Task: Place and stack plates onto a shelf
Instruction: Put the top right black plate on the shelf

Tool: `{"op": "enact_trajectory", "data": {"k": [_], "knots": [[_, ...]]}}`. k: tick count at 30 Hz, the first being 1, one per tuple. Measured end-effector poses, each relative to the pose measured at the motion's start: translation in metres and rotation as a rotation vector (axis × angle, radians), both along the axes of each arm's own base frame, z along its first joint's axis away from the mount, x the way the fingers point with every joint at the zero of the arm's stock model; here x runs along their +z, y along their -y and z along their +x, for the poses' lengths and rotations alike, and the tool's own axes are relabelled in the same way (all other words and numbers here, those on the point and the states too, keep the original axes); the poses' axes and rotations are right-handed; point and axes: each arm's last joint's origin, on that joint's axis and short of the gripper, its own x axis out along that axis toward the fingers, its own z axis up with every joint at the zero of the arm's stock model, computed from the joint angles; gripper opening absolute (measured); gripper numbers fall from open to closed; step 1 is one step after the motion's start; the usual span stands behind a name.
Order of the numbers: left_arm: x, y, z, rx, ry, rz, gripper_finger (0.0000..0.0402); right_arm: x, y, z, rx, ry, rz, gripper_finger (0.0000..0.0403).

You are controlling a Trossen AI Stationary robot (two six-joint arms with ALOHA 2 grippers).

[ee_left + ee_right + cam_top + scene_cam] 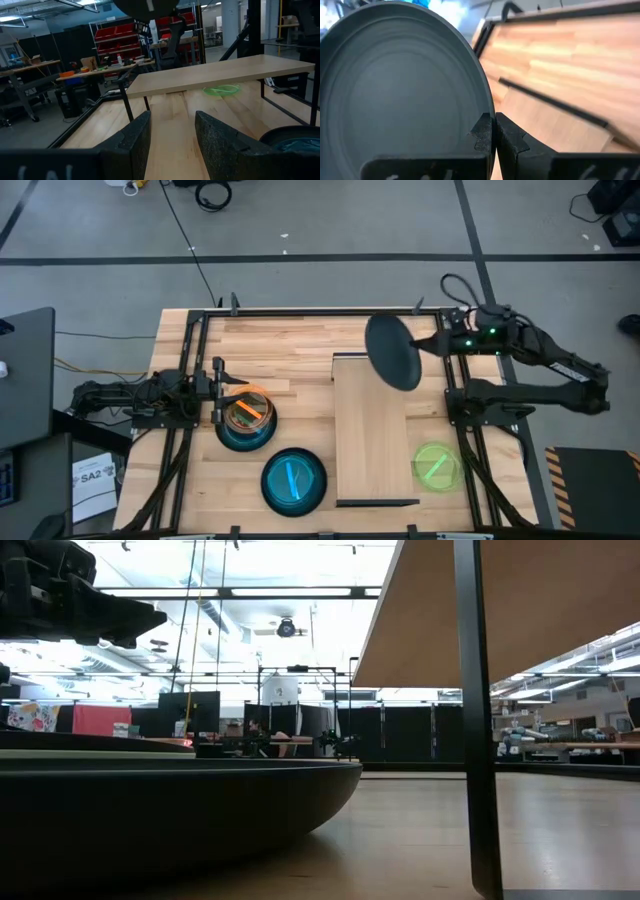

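— Two arms are in view. What does the right one hold?

— The right gripper (pixel 432 343) is clamped on the rim of a black plate (pixel 392 351), carried tilted in the air over the far right corner of the shelf (pixel 372 442). In the right wrist view the fingers (pixel 485 132) pinch the plate's (pixel 400 90) edge, with the shelf (pixel 545 122) and the table (pixel 580 55) beyond it.

— And the left?

— The left gripper (pixel 218 392) sits near the table's (pixel 290 345) left edge, fingers apart and holding nothing, just beside the orange plate (pixel 248 408). The left wrist view shows the gap between its pads (pixel 136 137).

— Where are the other plates?

— The orange plate rests in a teal one (pixel 245 432) near the left edge. Another teal plate (pixel 294 480) lies by the near edge, left of the shelf. A lime-green plate (pixel 436 466) lies on the table right of the shelf, toward the near right corner; the left wrist view catches it (pixel 222 90) under the raised plank (pixel 220 75).

— What about the low view?

— A dark plate rim (pixel 170 805) fills its left side, and the shelf's underside (pixel 520 600) and a dark leg (pixel 476 720) stand to the right.
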Motion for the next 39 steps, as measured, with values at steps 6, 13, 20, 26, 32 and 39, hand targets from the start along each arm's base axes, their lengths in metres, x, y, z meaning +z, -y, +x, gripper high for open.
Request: {"op": "enact_trajectory", "data": {"k": [6,13,20,26,32,39], "knots": [[0.000,0.000,0.000,0.000,0.000,0.000,0.0160,-0.012,-0.015,0.035,0.127,-0.100,0.077,0.0014],[0.000,0.000,0.000,0.000,0.000,0.000,0.0160,-0.021,-0.048,0.064,0.281,-0.144,0.167,0.0014],[0.000,0.000,0.000,0.000,0.000,0.000,0.0160,-0.030,-0.081,0.071,0.310,-0.205,0.214,0.0014],[0.000,0.000,0.000,0.000,0.000,0.000,0.0160,-0.035,-0.105,0.070,0.346,-0.240,0.231,0.0015],[0.000,0.000,0.000,0.000,-0.001,0.000,0.0160,-0.045,-0.123,0.070,0.404,-0.322,0.225,0.0015],[0.000,0.000,0.000,0.000,-0.002,0.000,0.0160,-0.059,-0.131,0.074,0.402,-0.434,0.173,0.0015]]}}
